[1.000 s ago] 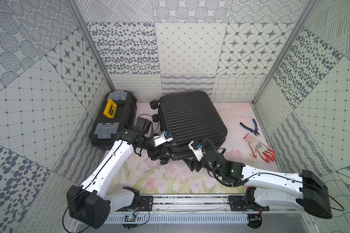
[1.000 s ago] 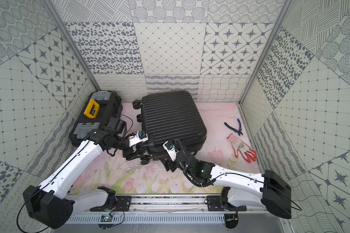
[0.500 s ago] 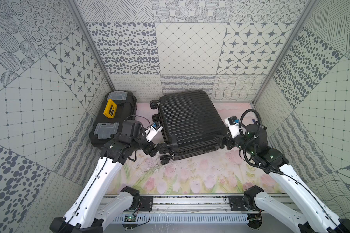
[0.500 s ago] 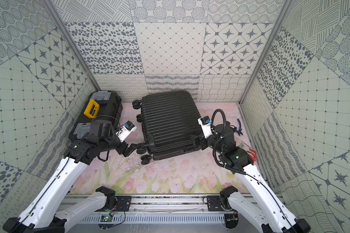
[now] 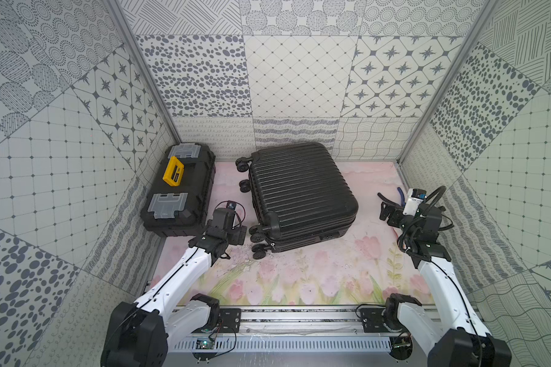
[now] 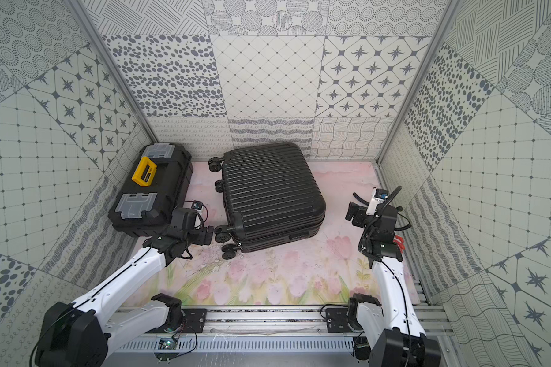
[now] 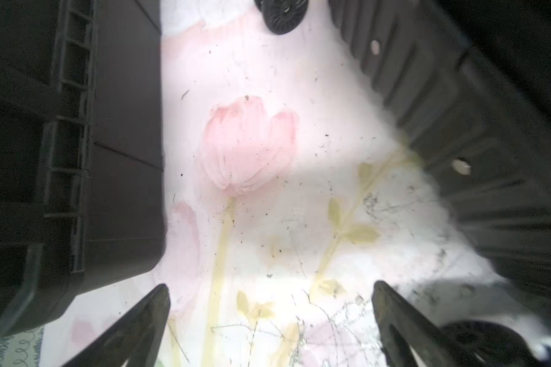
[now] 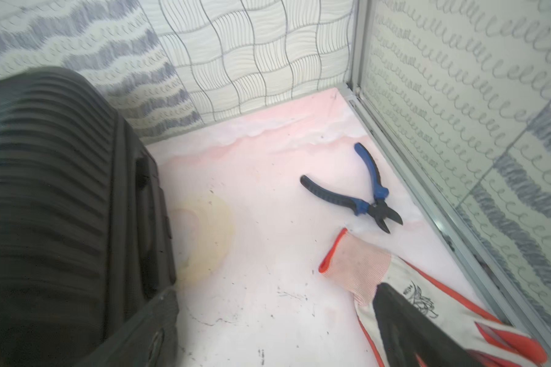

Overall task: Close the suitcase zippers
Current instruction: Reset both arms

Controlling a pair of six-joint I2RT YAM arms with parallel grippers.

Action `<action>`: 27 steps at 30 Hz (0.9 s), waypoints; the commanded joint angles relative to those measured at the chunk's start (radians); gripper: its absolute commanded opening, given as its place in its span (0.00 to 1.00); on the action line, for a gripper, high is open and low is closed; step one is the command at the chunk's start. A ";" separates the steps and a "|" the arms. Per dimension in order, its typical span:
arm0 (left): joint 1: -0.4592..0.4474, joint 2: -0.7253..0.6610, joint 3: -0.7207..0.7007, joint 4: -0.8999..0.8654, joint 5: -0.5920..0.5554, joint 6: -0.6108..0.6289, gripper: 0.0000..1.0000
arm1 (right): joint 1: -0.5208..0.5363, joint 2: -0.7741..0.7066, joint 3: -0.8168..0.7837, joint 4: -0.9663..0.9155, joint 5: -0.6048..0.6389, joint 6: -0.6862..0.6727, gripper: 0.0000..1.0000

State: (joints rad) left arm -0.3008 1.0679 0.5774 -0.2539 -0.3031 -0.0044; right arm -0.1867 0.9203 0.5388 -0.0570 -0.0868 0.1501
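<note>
Cell walled with grey-and-white patterned panels; table (image 5: 299, 279) covered in a pink floral print.

Suitcase (image 5: 299, 190) lying flat toward the back centre of the table, ribbed shell upward, both halves together, wheels (image 5: 258, 236) toward the robot's left. Zippers (image 5: 293, 237) seen only as a thin dark seam along the near side; pull tabs too small to make out.

Black toolbox (image 5: 178, 190) with grey latches and a yellow handle, against the left wall, apart from the suitcase.

Left hand (image 5: 236, 236), low between toolbox and suitcase, just beside the near wheels. In the left wrist view (image 7: 269, 292), fingers spread wide with only bare table between them, toolbox wall along one side, ribbed shell along the other.

Right hand (image 5: 385, 213), near the suitcase's right side, not touching it. In the right wrist view (image 8: 274, 292), fingers likewise wide apart and empty, one by the suitcase corner, one in front of a white glove (image 8: 363, 267) with orange-red trim; contact with the glove not discernible.

Blue-handled pliers (image 8: 363, 197) flat on the table just beyond the glove, close to the right wall.
</note>
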 commanded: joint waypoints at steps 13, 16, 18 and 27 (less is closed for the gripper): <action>0.079 0.328 -0.061 0.608 -0.130 -0.077 0.99 | 0.148 0.259 -0.215 0.565 0.195 -0.002 0.98; 0.089 0.372 -0.022 0.599 -0.100 -0.068 0.99 | 0.150 0.332 -0.185 0.621 0.211 0.002 0.98; 0.096 0.392 -0.006 0.602 -0.084 -0.065 0.99 | 0.151 0.365 -0.174 0.653 0.237 -0.004 0.98; 0.170 0.492 0.085 0.598 0.052 -0.074 0.99 | 0.156 0.519 -0.172 0.861 0.194 -0.004 0.98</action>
State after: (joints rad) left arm -0.1616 1.5234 0.6128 0.2939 -0.3523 -0.0704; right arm -0.0391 1.3975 0.3813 0.6357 0.1207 0.1493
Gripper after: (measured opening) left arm 0.988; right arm 0.977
